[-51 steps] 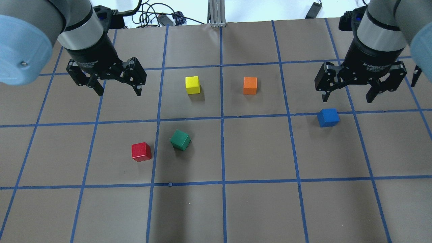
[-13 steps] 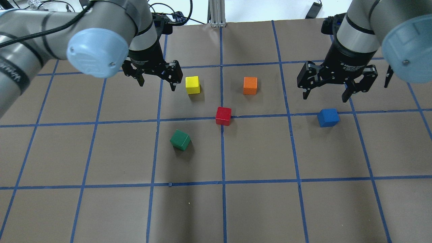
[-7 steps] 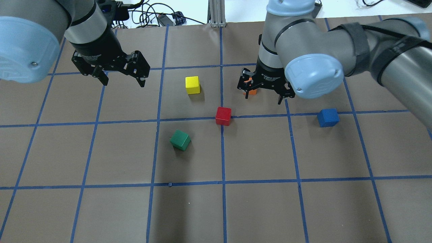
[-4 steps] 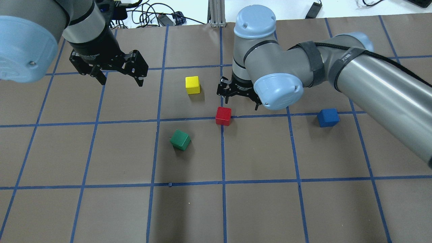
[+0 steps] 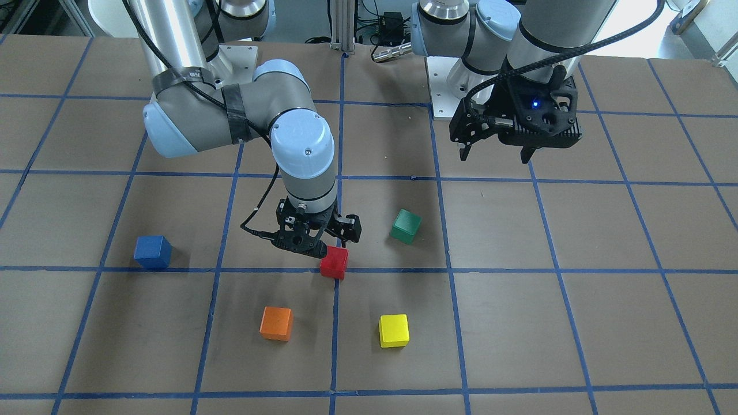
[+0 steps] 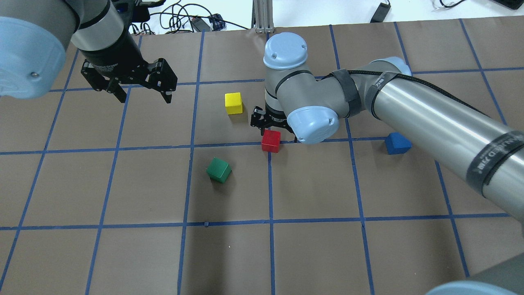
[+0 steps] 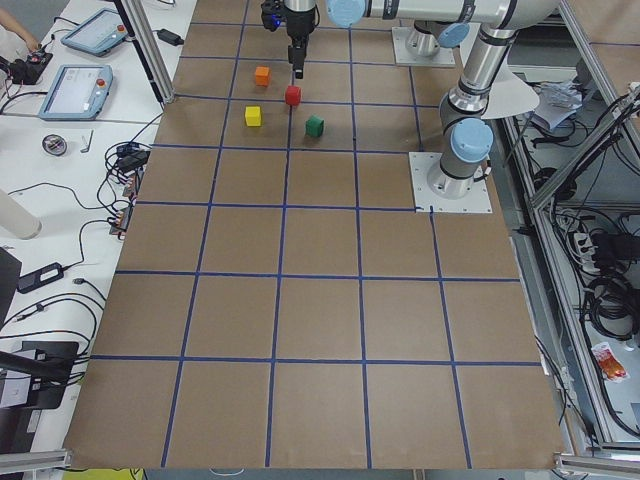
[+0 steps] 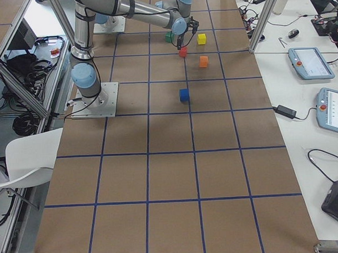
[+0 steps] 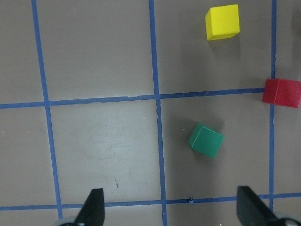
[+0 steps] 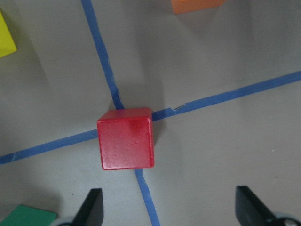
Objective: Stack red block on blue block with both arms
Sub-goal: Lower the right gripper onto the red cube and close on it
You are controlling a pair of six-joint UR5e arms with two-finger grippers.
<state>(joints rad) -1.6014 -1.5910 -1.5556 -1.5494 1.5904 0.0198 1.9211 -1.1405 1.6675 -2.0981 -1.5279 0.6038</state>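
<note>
The red block (image 6: 271,140) sits on a tape crossing mid-table. My right gripper (image 10: 171,209) hovers over it, jaws spread and slightly off-centre; next I centre, descend and clamp. The blue block (image 6: 397,143) waits well apart, and the left gripper (image 6: 141,92) hangs released, empty.

**Trainee:** How does the right arm (image 6: 430,119) look on your feed?

**Operator:** I see silver-grey tubes closed by rounded light-blue joint caps (image 6: 285,49), each with small screws. A black cable (image 6: 454,98) lies along the tube under black straps (image 6: 348,92). One black band (image 6: 489,159) carries white lettering.

**Trainee:** And the left arm (image 6: 98,28)?

**Operator:** I see the same silver-grey and light blue, ending in a black wrist with faint white lettering. The left gripper (image 5: 494,157) is black and angular, with a small blue light (image 5: 536,105) on its housing. The right gripper (image 10: 171,209) shows me two black fingers (image 10: 91,209).
</note>
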